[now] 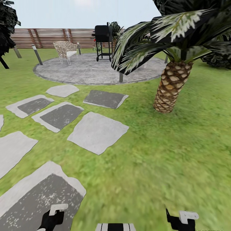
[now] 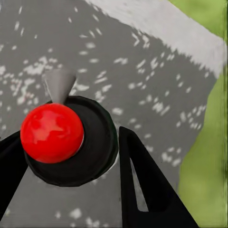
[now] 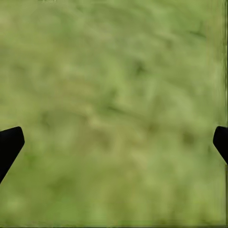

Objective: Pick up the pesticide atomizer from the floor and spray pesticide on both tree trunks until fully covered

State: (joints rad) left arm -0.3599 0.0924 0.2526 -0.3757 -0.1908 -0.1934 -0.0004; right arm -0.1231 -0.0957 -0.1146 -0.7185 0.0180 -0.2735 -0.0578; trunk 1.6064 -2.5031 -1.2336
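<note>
Carrying black round-bodied red-capped atomizer in left jaws above speckled grey slab; right jaws spread, empty; tall trunks await finding.

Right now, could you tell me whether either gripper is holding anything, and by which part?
The left gripper holds the pesticide atomizer, fingers on either side of its black body below the red top. The right gripper is open, over grass.

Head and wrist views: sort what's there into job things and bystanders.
Job:
- atomizer, red-topped, between the left gripper fingers
- grass floor
- right gripper, open over grass

Bystanders:
- palm
- grill
- chair
- stone slabs
- fence
</note>
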